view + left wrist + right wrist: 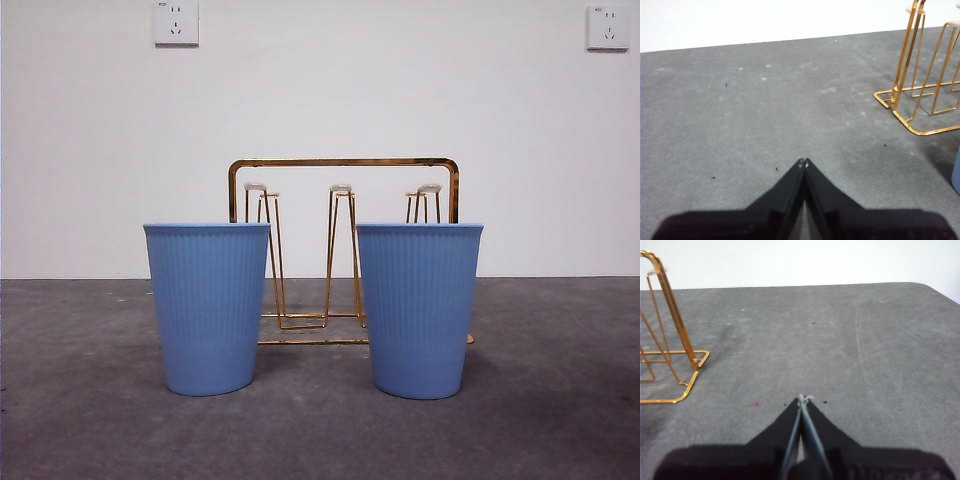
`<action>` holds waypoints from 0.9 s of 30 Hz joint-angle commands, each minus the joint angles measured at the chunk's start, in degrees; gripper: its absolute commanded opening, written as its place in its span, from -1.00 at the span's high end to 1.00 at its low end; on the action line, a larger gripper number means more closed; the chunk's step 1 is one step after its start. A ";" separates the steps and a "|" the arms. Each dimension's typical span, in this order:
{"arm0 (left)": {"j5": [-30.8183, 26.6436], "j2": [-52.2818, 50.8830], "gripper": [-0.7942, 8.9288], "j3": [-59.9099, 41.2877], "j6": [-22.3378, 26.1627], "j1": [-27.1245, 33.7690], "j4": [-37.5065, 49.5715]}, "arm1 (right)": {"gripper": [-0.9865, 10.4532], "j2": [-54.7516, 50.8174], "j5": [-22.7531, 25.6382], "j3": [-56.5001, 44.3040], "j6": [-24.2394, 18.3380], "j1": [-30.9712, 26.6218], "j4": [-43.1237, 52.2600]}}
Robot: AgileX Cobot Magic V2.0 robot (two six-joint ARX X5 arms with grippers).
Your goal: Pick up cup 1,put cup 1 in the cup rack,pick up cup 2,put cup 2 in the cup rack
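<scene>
Two blue ribbed cups stand upright on the grey table in the front view: one on the left (207,306), one on the right (419,308). The gold wire cup rack (343,250) stands behind and between them, its pegs bare; it also shows in the left wrist view (920,75) and in the right wrist view (667,340). A sliver of a blue cup (956,170) shows in the left wrist view. My left gripper (803,162) is shut and empty, off to one side of the rack. My right gripper (802,399) is shut and empty on the rack's other side. Neither arm shows in the front view.
A white wall with two sockets (176,22) (608,27) rises behind the table. The table's rounded far corner (935,290) shows in the right wrist view. Grey tabletop (765,115) lies in front of each gripper.
</scene>
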 commanded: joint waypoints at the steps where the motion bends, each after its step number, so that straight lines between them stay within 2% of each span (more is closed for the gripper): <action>1: 0.22 0.00 0.84 -0.59 -3.08 0.17 0.35 | 0.82 -0.09 0.17 -0.52 0.98 0.02 0.33; 3: 0.24 0.00 0.84 -0.55 -7.45 0.17 0.35 | 0.82 -0.09 0.11 -0.55 3.82 0.02 0.33; 6: 0.24 0.00 0.84 -0.50 -11.34 0.17 0.37 | 0.82 -0.09 -0.20 -0.55 8.09 0.02 0.42; 9: 1.51 0.11 0.85 0.07 -12.76 0.17 -0.31 | 0.83 -0.09 -0.20 -0.50 9.14 0.02 0.87; 12: 5.42 0.37 0.85 1.51 -14.19 0.17 -0.33 | 0.84 -0.02 -0.22 0.22 14.01 0.02 0.74; 15: 6.23 1.01 0.85 4.33 -15.74 0.17 -2.27 | 0.84 0.04 -0.46 2.34 18.08 0.02 -0.28; 20: 6.73 3.50 0.85 11.67 -17.94 0.15 -9.40 | 0.85 1.88 -5.75 8.61 18.80 0.04 -0.61; 24: 12.15 6.67 0.85 18.32 -18.05 0.13 -14.73 | 0.85 6.54 -9.73 15.67 18.69 0.04 -4.00; 27: 17.73 9.29 0.85 23.47 -16.85 0.13 -17.38 | 0.85 11.56 -14.16 22.47 17.05 0.04 -9.35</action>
